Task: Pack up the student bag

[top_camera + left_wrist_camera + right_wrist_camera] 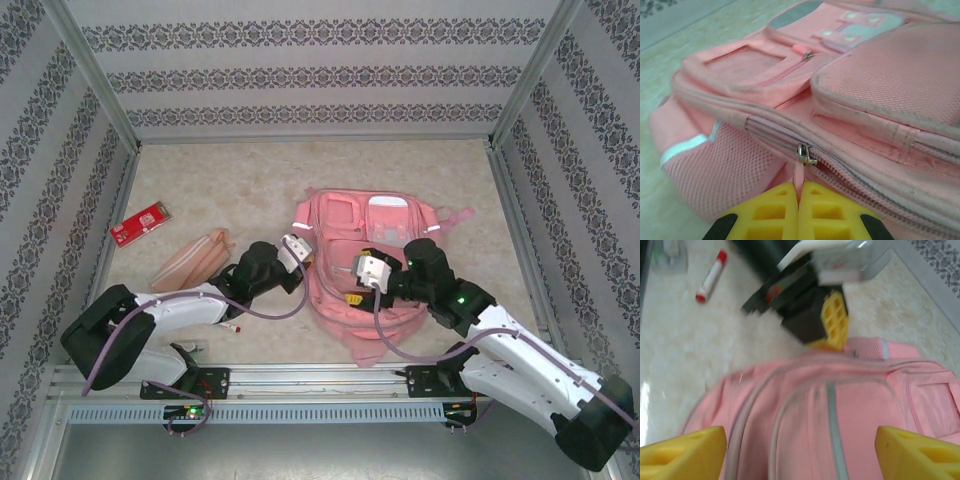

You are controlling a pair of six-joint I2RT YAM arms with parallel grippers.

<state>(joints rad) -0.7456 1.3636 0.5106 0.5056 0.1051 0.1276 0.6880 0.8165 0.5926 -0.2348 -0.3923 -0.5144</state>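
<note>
Lying flat in the middle of the table (250, 180), the bag (335, 225) has its front pockets facing up and its long axis running from the far side toward the arm bases, with the straps at the near end. The left claw (303, 255) is at the left side of the bag, and in its wrist view this claw (799, 200) is clenched on the thin pink tab (798, 175) that hangs from the slider (804, 152) of the main zip. The zip line goes past the slider to both sides along the edge of the bag, so it lies across the fingers and not in line with them. I think the coming move is a pull sideways along this line, not a pull away from the bag. The right claw (350, 282) is over the middle of the bag, and in its wrist view this claw (800, 450) is released, the two fingers wide apart with only pink fabric between them; I cannot tell if they touch the fabric. The left arm is the nearer one to the zip. The right one could hold the bag down. A pouch (190, 258) and a red card (140, 223) lie left of the bag, well apart from it, and a marker (710, 277) lies near the left arm
</note>
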